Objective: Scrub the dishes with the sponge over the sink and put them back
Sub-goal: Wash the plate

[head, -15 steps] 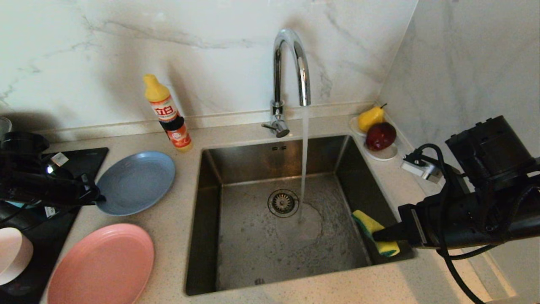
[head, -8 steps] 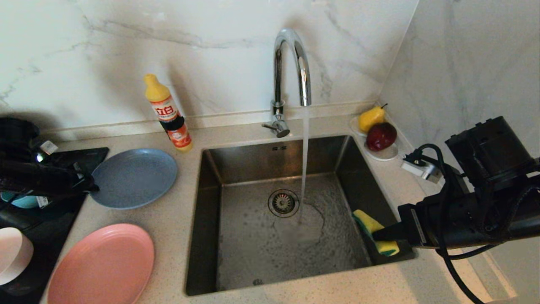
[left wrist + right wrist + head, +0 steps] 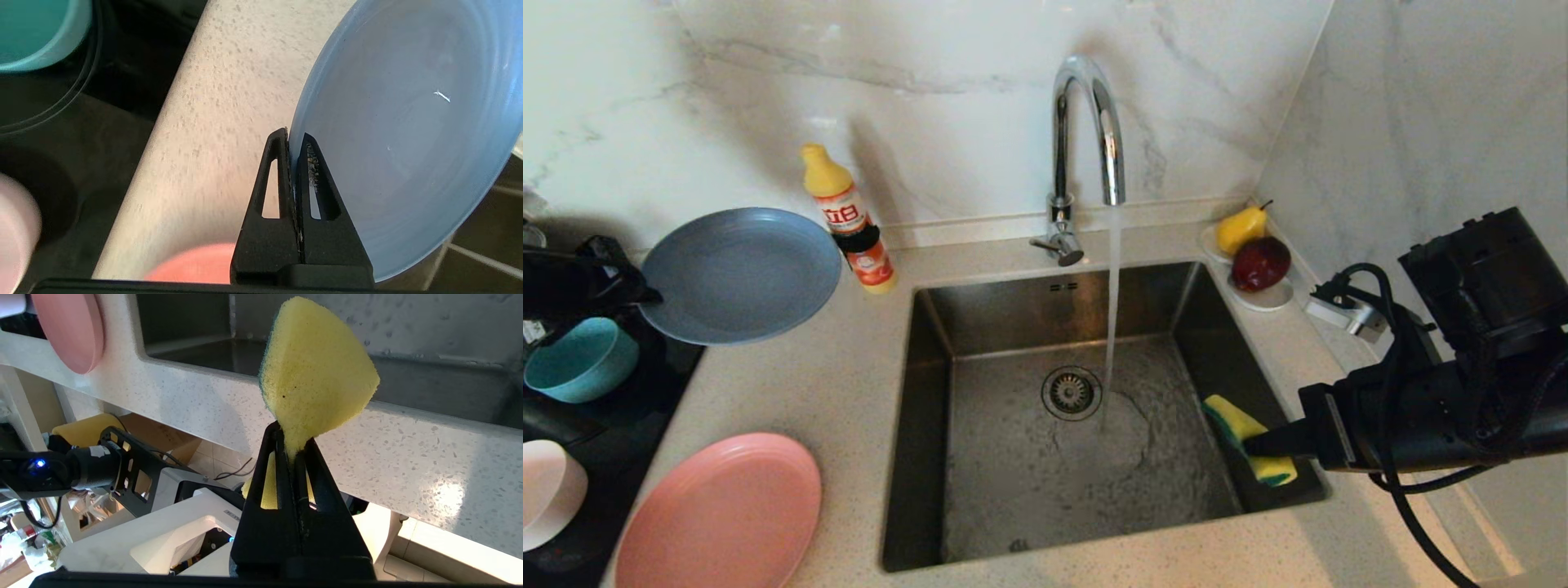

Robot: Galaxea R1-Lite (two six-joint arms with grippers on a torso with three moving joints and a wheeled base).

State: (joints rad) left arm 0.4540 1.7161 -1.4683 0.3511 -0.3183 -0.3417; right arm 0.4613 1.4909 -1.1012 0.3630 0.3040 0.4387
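Observation:
My left gripper (image 3: 644, 296) (image 3: 295, 141) is shut on the rim of the grey-blue plate (image 3: 739, 273) (image 3: 400, 130) and holds it in the air above the counter, left of the sink (image 3: 1225, 327). My right gripper (image 3: 1254, 445) (image 3: 292, 451) is shut on the yellow sponge (image 3: 1245, 433) (image 3: 316, 371), which hangs over the sink's front right corner. The pink plate (image 3: 719, 514) lies on the counter at the front left. On the dark mat at the left sit the teal bowl (image 3: 580, 359) and the pale pink bowl (image 3: 547, 490).
Water runs from the chrome faucet (image 3: 1086, 131) to the basin floor beside the drain strainer (image 3: 1070, 392). A yellow and orange detergent bottle (image 3: 849, 220) stands behind the sink's left corner. A white dish (image 3: 1262, 298) with a pear and a red fruit sits at the back right.
The left gripper has lifted the grey-blue plate off the counter and raised it toward the back left, uncovering the teal bowl. The right gripper and the sponge have stayed in place.

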